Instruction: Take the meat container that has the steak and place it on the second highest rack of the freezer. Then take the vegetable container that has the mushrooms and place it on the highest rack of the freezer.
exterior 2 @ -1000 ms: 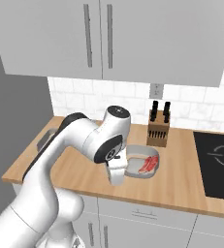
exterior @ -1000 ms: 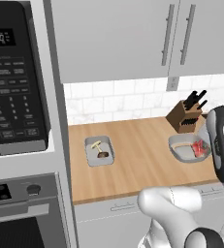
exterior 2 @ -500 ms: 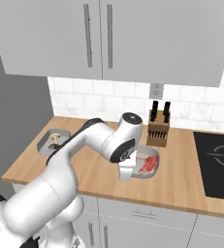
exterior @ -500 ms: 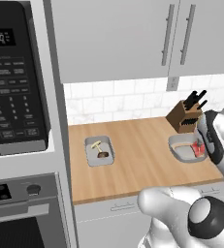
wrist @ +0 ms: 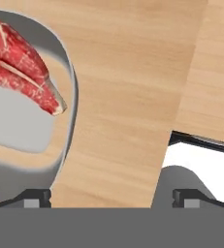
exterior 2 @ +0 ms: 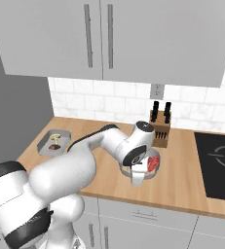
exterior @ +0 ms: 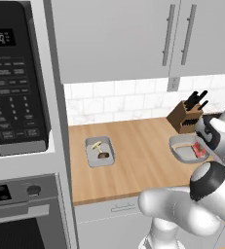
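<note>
Gripper (wrist: pixel 111 196), jaws spread apart and empty, poised low at frame bottom beside the meat container (wrist: pixel 67 145), apparently aligning to grasp the rim near the steak (wrist: pixel 21 68).

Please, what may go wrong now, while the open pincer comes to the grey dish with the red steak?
1. In the hand view the open pincer sits mostly beside the grey oval meat dish, over bare wooden counter. Closing here may miss the rim or push the dish.
2. The wooden knife block stands just behind the dish, so the arm could bump it.
3. The red steak lies loose; a tilted lift may spill it.
</note>
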Motion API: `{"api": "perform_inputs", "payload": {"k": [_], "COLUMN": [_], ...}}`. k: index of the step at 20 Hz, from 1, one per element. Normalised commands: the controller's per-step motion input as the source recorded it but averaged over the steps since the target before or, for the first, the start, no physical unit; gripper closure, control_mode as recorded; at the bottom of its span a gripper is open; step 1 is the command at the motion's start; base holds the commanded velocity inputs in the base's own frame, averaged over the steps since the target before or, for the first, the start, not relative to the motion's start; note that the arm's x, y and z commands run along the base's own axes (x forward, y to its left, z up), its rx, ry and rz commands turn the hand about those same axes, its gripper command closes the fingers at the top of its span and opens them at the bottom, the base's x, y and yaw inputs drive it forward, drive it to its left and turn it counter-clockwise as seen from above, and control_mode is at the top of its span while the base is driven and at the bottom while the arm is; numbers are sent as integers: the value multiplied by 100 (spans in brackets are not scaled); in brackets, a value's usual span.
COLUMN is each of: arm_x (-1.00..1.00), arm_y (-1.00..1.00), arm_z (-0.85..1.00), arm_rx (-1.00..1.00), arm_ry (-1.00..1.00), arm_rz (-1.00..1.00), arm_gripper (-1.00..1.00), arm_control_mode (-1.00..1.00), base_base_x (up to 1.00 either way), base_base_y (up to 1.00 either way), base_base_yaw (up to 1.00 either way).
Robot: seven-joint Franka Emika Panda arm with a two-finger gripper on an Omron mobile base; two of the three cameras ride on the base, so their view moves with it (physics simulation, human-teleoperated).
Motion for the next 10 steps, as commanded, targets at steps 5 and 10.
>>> {"api": "perform_inputs", "payload": {"k": [5,10], "arm_x": [22,32], "arm_y": [-2,0], "arm_z": [-39,-22], "arm_rx": [0,0], "arm_ry": [-1,0], "arm_rz": [0,0], "arm_gripper": [-100,-100], "arm_control_mode": [-100,-100], "base_base_x": [0,0], "base_base_y": [0,0], "base_base_yaw": [0,0]}}
